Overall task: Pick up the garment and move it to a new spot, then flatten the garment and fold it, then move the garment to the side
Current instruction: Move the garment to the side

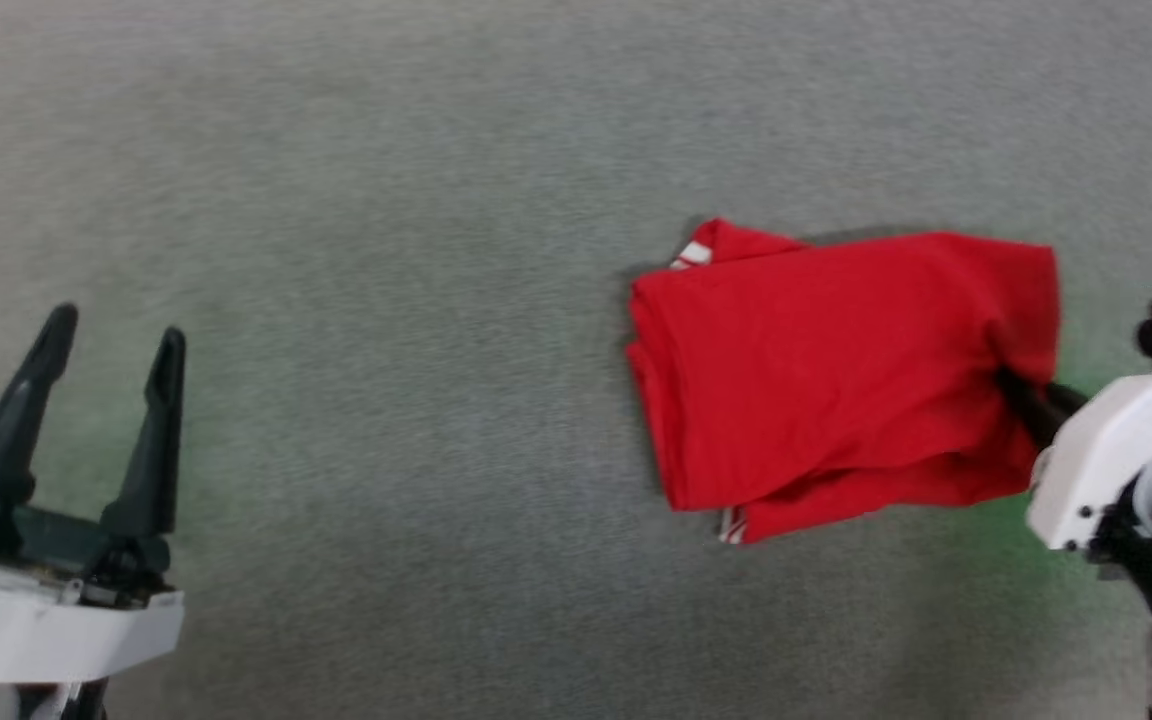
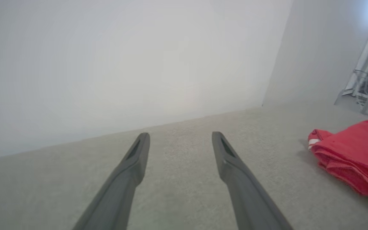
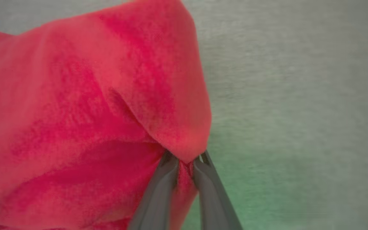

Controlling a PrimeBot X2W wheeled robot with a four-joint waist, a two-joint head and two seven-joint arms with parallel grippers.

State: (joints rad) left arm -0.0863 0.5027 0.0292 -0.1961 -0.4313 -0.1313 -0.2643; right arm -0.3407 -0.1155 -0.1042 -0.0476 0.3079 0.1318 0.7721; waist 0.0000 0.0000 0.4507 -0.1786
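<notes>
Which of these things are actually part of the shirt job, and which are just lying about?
In the job:
red T-shirt, folded
right gripper, fingers pinching the shirt's edge
left gripper, open, apart from the shirt

Just there:
grey carpet
white wall
metal frame by the far wall

Loads of open grey carpet [image 1: 386, 250] here: the whole left and middle is bare from far side to near side, so a gripper can sweep straight through. The only lump in the way is the folded red garment [image 1: 836, 370], right of centre. The right gripper [image 1: 1014, 388] is pinched onto its right edge, so that side is blocked. The left gripper [image 1: 111, 345] sits near-left, jaws spread, well apart from it. A white wall [image 2: 123, 64] closes off the carpet's far edge.
</notes>
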